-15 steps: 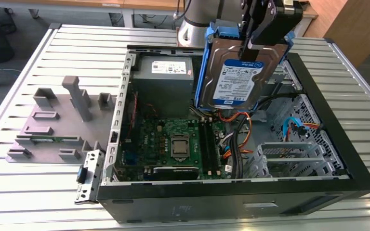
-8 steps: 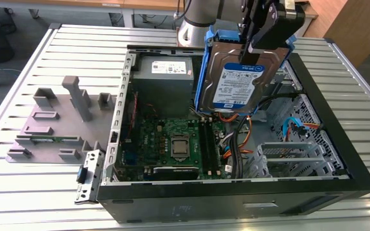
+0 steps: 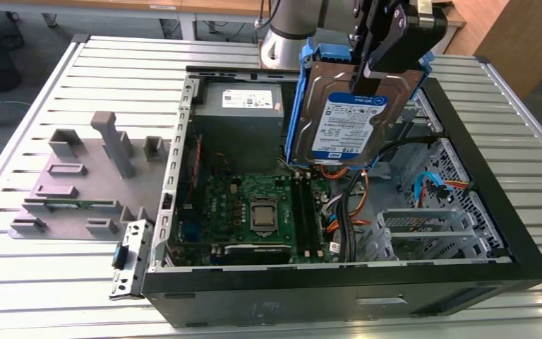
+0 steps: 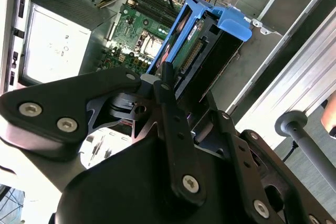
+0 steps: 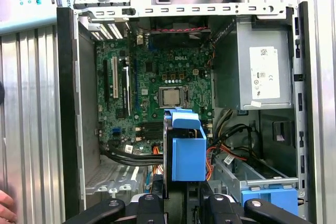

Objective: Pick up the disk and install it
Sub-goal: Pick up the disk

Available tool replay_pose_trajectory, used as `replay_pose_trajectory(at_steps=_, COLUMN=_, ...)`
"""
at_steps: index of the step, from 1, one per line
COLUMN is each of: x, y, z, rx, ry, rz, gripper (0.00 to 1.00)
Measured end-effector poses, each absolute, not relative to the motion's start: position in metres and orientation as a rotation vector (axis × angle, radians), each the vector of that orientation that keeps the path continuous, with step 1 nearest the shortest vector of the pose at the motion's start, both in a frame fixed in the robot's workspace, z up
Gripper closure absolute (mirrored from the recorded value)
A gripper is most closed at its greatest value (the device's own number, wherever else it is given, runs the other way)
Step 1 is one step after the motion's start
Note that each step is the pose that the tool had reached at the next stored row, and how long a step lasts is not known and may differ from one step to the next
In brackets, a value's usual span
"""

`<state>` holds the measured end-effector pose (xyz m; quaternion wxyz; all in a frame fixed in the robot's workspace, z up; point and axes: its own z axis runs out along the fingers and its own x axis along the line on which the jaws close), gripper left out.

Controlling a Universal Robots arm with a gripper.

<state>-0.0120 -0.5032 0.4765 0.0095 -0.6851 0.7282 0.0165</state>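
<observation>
Finding: your black fingers (image 3: 382, 69) are clamped on the upper end of the flat silver-metal, blue-railed disk (image 3: 341, 123). It hangs directly beneath them, long axis upright. Below it sits the open black computer case (image 3: 497, 240), which the disk appears not to touch.

A blue-and-white printed label is carried on the disk (image 3: 346, 127), right of centre in the exterior view's upper half. A white printed sticker is borne by the grey power-supply box (image 3: 241, 100), upper centre. In the first wrist view, a white maker's mark is printed on the motherboard (image 5: 142, 87).
</observation>
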Motion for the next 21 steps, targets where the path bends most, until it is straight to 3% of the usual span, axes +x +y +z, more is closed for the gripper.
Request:
replay_pose_trajectory(at_steps=10, x=-0.012, y=-0.510, z=0.476, rx=-2.139, ry=2.274, rz=0.051, gripper=0.65)
replay_pose_trajectory(at_steps=21, x=-0.012, y=-0.536, z=0.476, rx=-2.139, ry=2.274, rz=0.051, gripper=0.65)
